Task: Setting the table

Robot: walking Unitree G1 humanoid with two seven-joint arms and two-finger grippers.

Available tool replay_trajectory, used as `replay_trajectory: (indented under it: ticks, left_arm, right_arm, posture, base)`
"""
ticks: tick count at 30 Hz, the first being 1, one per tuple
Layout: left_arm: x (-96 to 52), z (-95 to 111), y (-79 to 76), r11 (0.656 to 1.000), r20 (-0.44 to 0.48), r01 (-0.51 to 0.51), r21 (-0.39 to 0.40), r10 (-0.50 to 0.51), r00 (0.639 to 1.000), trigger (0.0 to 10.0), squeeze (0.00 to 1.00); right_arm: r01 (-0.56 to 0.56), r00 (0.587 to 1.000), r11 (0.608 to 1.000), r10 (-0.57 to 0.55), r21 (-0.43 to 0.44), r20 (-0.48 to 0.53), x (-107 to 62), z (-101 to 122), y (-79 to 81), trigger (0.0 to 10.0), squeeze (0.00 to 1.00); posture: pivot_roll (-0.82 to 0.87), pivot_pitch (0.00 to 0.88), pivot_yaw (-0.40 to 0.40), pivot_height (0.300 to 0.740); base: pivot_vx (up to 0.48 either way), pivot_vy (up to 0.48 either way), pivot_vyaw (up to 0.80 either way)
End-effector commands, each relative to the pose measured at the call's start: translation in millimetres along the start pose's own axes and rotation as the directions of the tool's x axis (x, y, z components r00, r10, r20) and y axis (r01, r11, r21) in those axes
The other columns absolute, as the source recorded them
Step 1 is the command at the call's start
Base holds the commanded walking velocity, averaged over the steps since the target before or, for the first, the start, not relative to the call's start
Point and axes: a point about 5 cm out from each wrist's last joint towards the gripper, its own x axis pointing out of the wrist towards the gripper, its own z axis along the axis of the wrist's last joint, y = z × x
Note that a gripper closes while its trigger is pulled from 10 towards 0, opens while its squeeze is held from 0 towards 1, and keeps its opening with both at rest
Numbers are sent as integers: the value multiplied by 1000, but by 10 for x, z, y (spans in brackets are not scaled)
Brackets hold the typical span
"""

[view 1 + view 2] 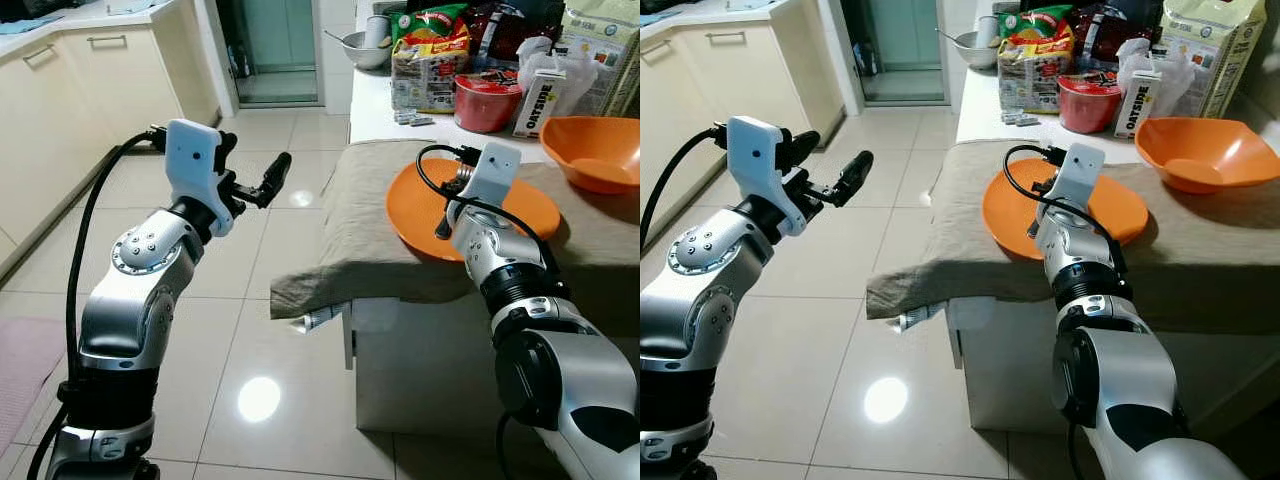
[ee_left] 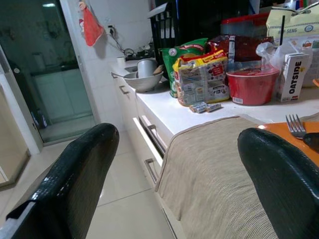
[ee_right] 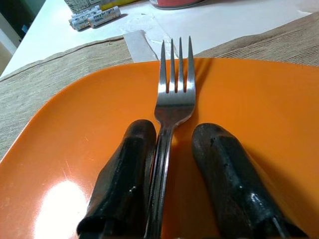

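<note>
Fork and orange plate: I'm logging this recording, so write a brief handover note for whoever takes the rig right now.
Right gripper: over the orange plate, a fork between its fingers; whether they clamp it, I cannot tell.
Left gripper: open, raised over the floor left of the table, holding nothing.
Orange bowl sits farther back on the beige cloth.
Done: plate and bowl are out.
Left: set the fork down, probably beside the plate.

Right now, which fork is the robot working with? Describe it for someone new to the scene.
Find the beige cloth over the counter, then the flat orange plate at its front edge. The silver fork lies over it between the right gripper's fingers, tines pointing away. It's the lone cutlery piece there.
</note>
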Motion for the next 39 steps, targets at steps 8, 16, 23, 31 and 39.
replay_trajectory:
  ticks: [8,16,23,31,39]
  left_arm:
    - [16,15,52,1000,-10,-22,-13,22,1000,10000,0]
    - [21,24,66,999,-7,-28,-17,28,1000,10000,0]
    - [31,35,65,999,-3,-30,-17,30,1000,10000,0]
    - [34,29,51,999,2,-35,-8,35,999,10000,0]
    - [38,37,53,998,23,-57,6,57,998,10000,0]
  right_arm:
    - [10,975,1000,-12,-11,-223,-40,-591,-75,0,0]
    - [-46,970,977,94,-207,225,-93,137,220,0,0]
    - [-48,917,967,141,-250,372,-184,370,334,0,0]
    - [-50,811,957,205,-284,548,-340,609,434,0,0]
    - [-33,646,947,263,-318,717,-583,867,523,0,0]
  posture:
    - [-123,0,136,740]
    - [-121,0,138,740]
    - [-122,0,136,740]
    - [-123,0,133,740]
    - [-124,0,129,740]
  base:
    - [0,0,0]
    - [0,0,0]
    - [0,0,0]
    - [0,0,0]
    - [0,0,0]
